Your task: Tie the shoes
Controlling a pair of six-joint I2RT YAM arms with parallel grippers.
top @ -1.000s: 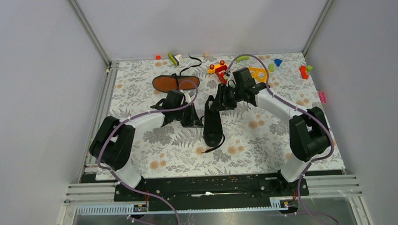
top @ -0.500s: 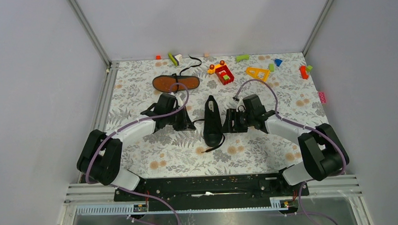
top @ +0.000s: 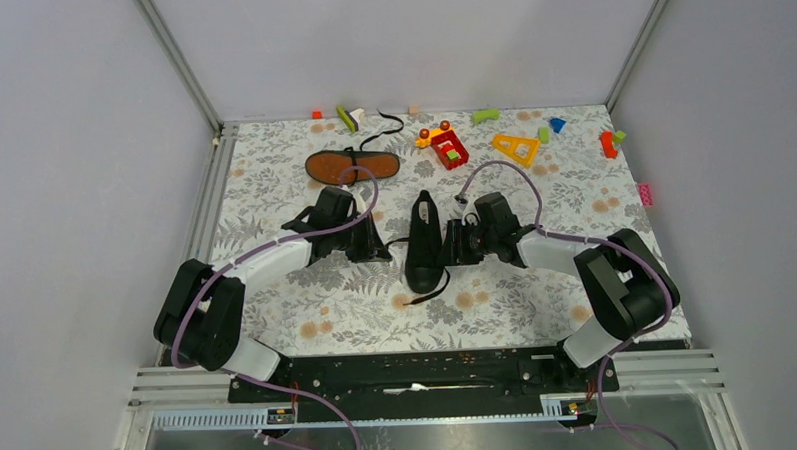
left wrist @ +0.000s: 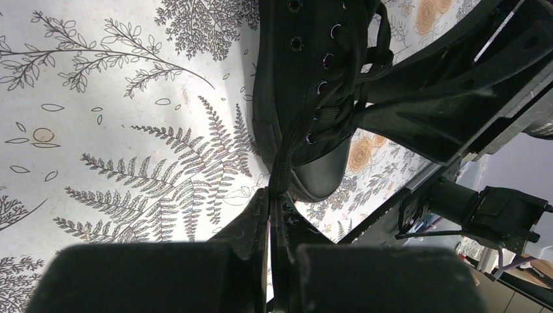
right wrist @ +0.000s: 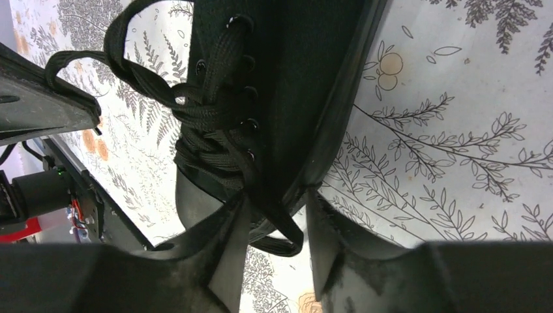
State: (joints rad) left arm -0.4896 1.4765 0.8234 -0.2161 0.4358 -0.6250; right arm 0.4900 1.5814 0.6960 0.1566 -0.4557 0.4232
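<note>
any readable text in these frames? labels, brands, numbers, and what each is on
None readable in any view.
Upright black shoe and its lace: no brand or size mark visible.
Other shoe's orange-brown sole: no lettering legible.
Toy blocks: no print visible.

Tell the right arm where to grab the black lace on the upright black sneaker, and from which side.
Pinch the thin flat black lace where a free strand leaves the lowest eyelets near the toe of the black low-top sneaker, coming in low from the robot's right. That strand lies clear of the crossed lacing and passes between the fingers of the open right gripper.
</note>
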